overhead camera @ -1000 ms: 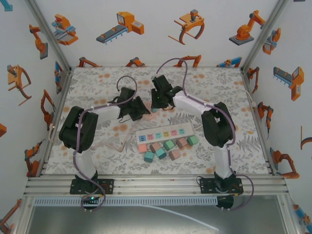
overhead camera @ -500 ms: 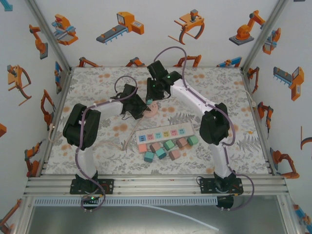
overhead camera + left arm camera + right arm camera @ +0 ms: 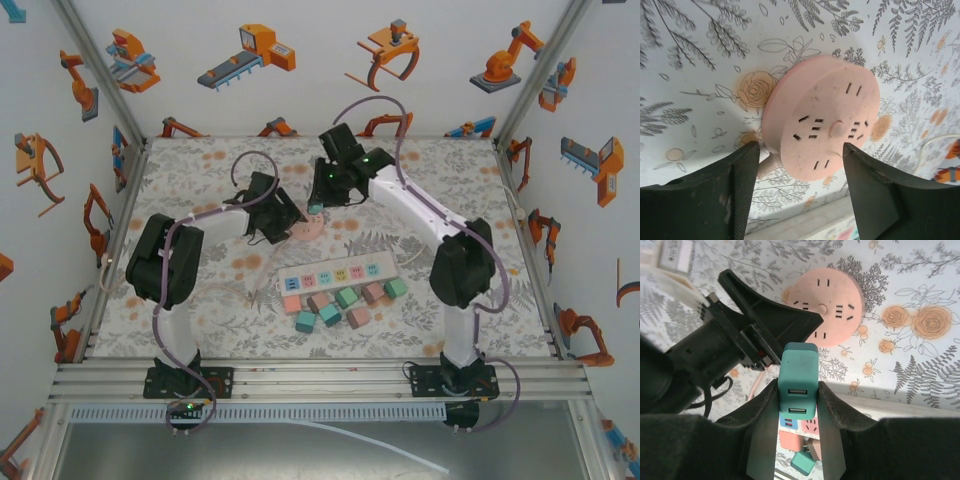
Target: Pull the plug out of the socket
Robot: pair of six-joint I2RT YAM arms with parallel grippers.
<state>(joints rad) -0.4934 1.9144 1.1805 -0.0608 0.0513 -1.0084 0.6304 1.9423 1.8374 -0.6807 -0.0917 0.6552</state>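
- Top view: my right gripper (image 3: 319,203) hangs above the round pink socket (image 3: 306,229), mid-table on the floral cloth (image 3: 200,165); my left gripper (image 3: 287,222) lies at the socket's left side.
- Right wrist view: my fingers are clamped on the teal plug (image 3: 798,371), held clear of the socket, with two USB ports on its face.
- Left wrist view: my left fingers (image 3: 740,192) are spread, one either side of the socket, whose slots are bare.
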